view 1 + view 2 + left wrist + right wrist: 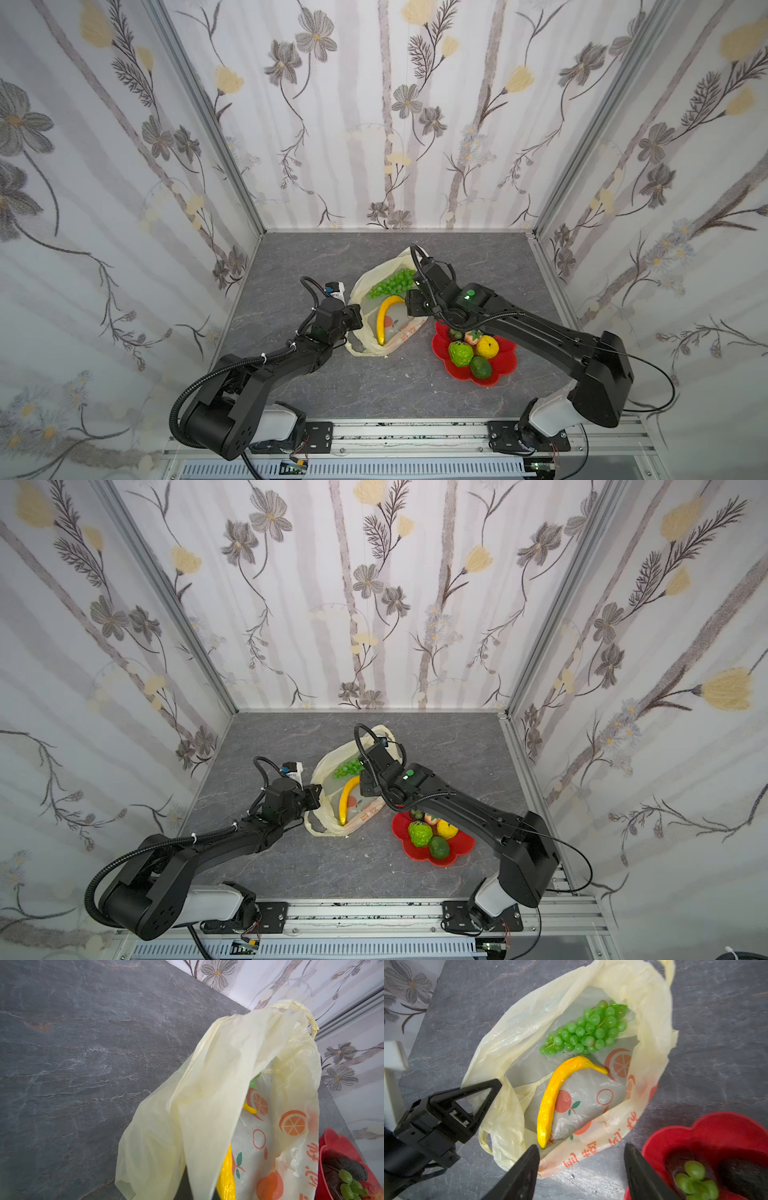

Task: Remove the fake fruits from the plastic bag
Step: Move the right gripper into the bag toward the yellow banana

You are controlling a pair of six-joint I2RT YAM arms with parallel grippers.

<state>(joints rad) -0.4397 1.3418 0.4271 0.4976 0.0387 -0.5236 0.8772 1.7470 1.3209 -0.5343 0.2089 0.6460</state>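
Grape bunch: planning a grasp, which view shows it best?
Right wrist view: the grape bunch lies unobstructed in the plastic bag. Both top views show it small; the left wrist view only a green sliver.

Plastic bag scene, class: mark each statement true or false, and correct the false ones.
1. The banana lies in the bag. True.
2. The grapes sit on the plate. False: the grapes lie in the bag, beside the banana.
3. The left pincer is shut on the bag's edge. True.
4. The right pincer grips the banana. False: the right pincer is open and empty.
5. The plate is empty. False: the plate holds fruits, among them an avocado and a custard apple.
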